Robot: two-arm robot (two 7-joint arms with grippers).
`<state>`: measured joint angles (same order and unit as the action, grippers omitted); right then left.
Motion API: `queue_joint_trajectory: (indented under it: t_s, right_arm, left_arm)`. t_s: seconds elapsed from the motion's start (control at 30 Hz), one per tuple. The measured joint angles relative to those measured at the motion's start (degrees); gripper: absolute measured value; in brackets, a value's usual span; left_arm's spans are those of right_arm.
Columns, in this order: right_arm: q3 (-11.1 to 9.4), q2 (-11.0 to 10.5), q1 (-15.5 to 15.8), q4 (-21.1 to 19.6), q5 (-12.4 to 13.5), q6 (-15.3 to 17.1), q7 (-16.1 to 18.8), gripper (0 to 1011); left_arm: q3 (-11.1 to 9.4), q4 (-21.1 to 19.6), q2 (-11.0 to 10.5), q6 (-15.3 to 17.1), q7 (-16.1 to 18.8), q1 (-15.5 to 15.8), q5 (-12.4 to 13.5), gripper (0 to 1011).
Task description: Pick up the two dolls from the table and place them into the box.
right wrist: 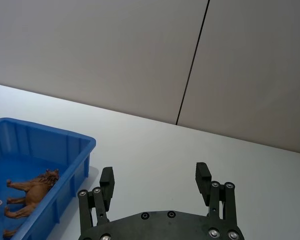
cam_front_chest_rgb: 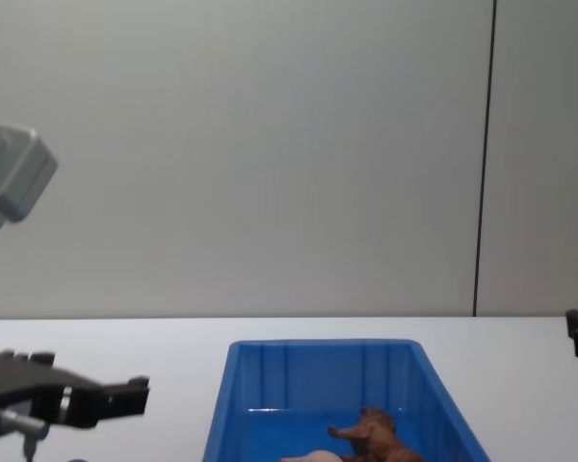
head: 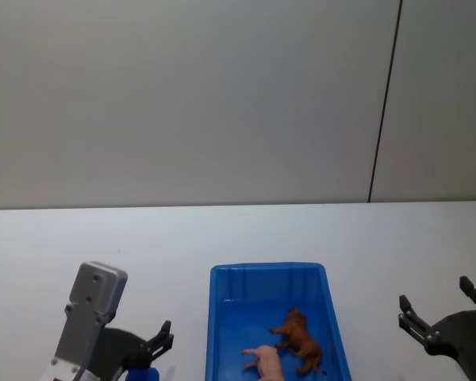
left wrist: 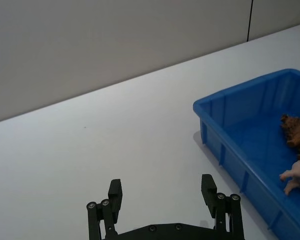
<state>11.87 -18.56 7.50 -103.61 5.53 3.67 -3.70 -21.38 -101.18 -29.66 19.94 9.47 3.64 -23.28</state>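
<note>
While both dolls lie on sides inside box (head: 222, 317), brown doll (head: 300, 340) beside pink doll (head: 264, 359); left gripper (left wrist: 162, 195) and right gripper (right wrist: 155, 179) flank box over table (head: 143, 238), jaws spread, empty.

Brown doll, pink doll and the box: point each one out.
brown doll (head: 300, 340), head view, on its back.
pink doll (head: 265, 359), head view, on its body.
box (head: 266, 271), head view, on the far rim.
</note>
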Motion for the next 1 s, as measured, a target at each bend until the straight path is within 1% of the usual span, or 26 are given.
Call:
queue_joint_trajectory:
  t_s: [0.1, 0.47, 0.53, 0.57, 0.67, 0.7, 0.77, 0.8, 0.83, 0.9, 0.97, 1.0]
  right_arm:
    - [0.0, 0.0, 0.0, 0.0, 0.0, 0.0, 0.0, 1001]
    - [0.0, 0.0, 0.0, 0.0, 0.0, 0.0, 0.0, 1001]
    - [0.0, 0.0, 0.0, 0.0, 0.0, 0.0, 0.0, 1001]
    - [0.0, 0.0, 0.0, 0.0, 0.0, 0.0, 0.0, 1001]
    - [0.0, 0.0, 0.0, 0.0, 0.0, 0.0, 0.0, 1001]
    - [0.0, 0.0, 0.0, 0.0, 0.0, 0.0, 0.0, 1001]
    - [0.0, 0.0, 0.0, 0.0, 0.0, 0.0, 0.0, 1001]
    - [0.0, 0.0, 0.0, 0.0, 0.0, 0.0, 0.0, 1001]
    - [0.0, 0.0, 0.0, 0.0, 0.0, 0.0, 0.0, 1001]
    - [0.0, 0.0, 0.0, 0.0, 0.0, 0.0, 0.0, 1001]
    - [0.0, 0.0, 0.0, 0.0, 0.0, 0.0, 0.0, 1001]
    - [0.0, 0.0, 0.0, 0.0, 0.0, 0.0, 0.0, 1001]
  left_arm:
    - [0.2, 0.6, -0.1, 0.5, 0.4, -0.7, -1.0, 1001]
    - [0.4, 2.2, 0.1, 1.5, 0.5, -1.4, -2.5, 990]
    - [0.5, 2.6, 0.2, 1.7, 0.3, -1.5, -2.7, 928]
    - [0.5, 2.7, 0.3, 1.8, 0.3, -1.6, -2.8, 928]
    - [0.5, 3.2, 0.4, 2.0, 0.0, -1.6, -2.9, 864]
    - [0.6, 3.4, 0.5, 2.1, -0.1, -1.7, -3.0, 814]
    - [0.6, 3.6, 0.6, 2.2, -0.2, -1.7, -3.0, 781]
    - [0.6, 3.9, 0.7, 2.3, -0.3, -1.7, -3.1, 730]
    - [0.6, 4.0, 0.8, 2.3, -0.3, -1.7, -3.1, 730]
    - [0.6, 4.4, 0.9, 2.4, -0.4, -1.8, -3.3, 623]
    - [0.7, 4.5, 1.0, 2.5, -0.4, -1.8, -3.3, 587]
    - [0.7, 4.6, 1.0, 2.5, -0.4, -1.9, -3.4, 542]
